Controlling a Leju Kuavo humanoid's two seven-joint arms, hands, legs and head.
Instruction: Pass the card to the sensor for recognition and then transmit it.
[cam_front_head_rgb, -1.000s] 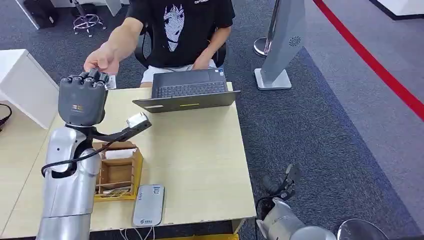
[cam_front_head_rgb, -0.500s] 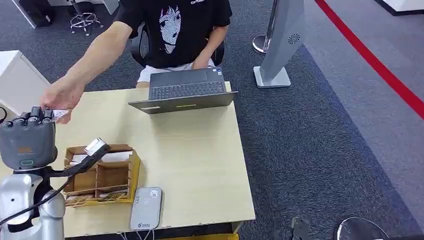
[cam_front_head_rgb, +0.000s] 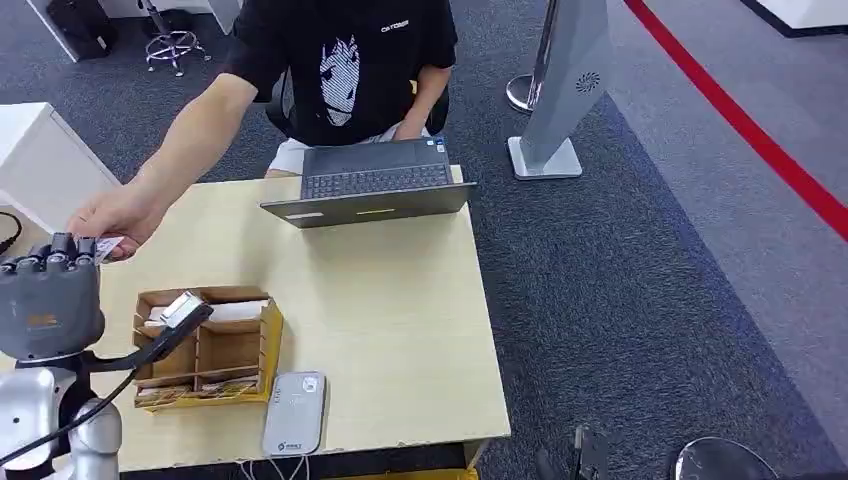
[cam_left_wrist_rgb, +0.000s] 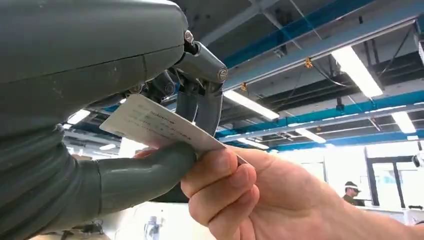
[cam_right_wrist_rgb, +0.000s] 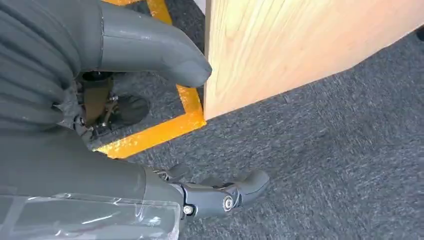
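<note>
The card (cam_left_wrist_rgb: 160, 125) sat pinched between the thick thumb and the darker fingers (cam_left_wrist_rgb: 200, 107) of the robot's left hand (cam_front_head_rgb: 50, 295), which was raised at the edge of the table (cam_front_head_rgb: 400, 300) farthest from the laptop (cam_front_head_rgb: 370, 185) on the robot's left side. A person's hand (cam_front_head_rgb: 115, 215) reached over from beside the laptop and, in the left wrist view, had its own thumb and fingers closed on the free end of the same card. Both hands therefore gripped it at once, which read as the handover stage of the task.

To finish this step well, the left hand would probably need to hold steady and ease its pinch only once the person's grip was clearly firm, so the card neither dropped nor bent. Pulling away with the thumb pressed down could tug or crease the card; letting go too soon risked it slipping onto the table. The flat grey sensor (cam_front_head_rgb: 295, 412) lay on the table's near edge, just beside the wooden compartment box (cam_front_head_rgb: 205, 345) and well away from the laptop, so a dropped card might land among those things.

The right hand (cam_right_wrist_rgb: 150, 125) hung low beside the table's near corner, away from the laptop, above the carpet, holding nothing, with its fingers apart.
</note>
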